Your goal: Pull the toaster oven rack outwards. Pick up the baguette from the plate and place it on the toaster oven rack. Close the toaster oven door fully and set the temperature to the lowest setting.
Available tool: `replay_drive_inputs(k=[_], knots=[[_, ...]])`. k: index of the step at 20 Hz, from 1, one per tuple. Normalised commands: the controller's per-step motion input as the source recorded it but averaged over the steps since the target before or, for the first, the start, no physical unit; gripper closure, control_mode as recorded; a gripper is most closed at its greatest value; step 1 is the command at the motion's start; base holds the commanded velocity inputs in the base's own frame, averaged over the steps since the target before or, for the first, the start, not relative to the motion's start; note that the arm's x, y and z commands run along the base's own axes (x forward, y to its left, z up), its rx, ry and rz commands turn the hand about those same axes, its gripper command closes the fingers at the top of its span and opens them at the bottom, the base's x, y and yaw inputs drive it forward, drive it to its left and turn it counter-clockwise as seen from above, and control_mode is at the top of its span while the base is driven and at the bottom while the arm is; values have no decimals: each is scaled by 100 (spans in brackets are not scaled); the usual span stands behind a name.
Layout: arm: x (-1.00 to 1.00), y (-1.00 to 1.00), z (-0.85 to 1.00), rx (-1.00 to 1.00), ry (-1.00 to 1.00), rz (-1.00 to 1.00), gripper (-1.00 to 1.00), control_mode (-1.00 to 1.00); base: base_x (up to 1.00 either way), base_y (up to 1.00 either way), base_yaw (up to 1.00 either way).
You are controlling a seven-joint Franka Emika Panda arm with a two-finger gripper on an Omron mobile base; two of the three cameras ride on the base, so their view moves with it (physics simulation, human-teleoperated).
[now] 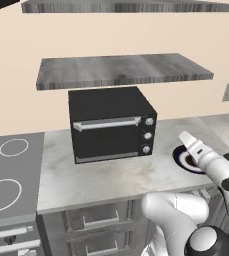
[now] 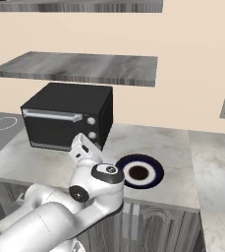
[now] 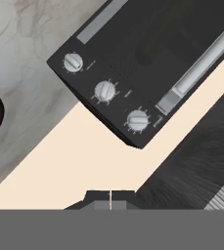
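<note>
Oven door (image 1: 108, 135) shut, handle up top. Fingers (image 3: 110, 199) together, nothing held, facing temp knob (image 3: 137, 120). Plate (image 2: 139, 171) sits empty on surface (image 1: 111, 175).

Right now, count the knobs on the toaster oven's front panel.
3, in one column on the panel to the right of the toaster oven door: the temperature knob on top, a middle knob below it, and a bottom knob. None appears hidden.

Black toaster oven door (image 1: 108, 137), blue-rimmed plate (image 2: 153, 183), veined marble counter (image 1: 111, 175).
</note>
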Motion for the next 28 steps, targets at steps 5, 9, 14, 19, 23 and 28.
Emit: replay_drive_inputs(k=[5, 9, 14, 19, 23, 28], knots=[[0, 3, 33, 0, 3, 16, 100, -100, 0, 0, 0], [-2, 0, 40, 0, 2, 18, 100, -100, 0, 0, 0], [-7, -6, 47, 7, 0, 7, 100, -100, 0, 0, 0], [-8, -31, 41, 19, 0, 1, 100, -100, 0, 0, 0], [-27, -24, 4, 29, -10, 0, 100, -100, 0, 0, 0], [-33, -17, 19, 28, -1, 9, 100, -100, 0, 0, 0]])
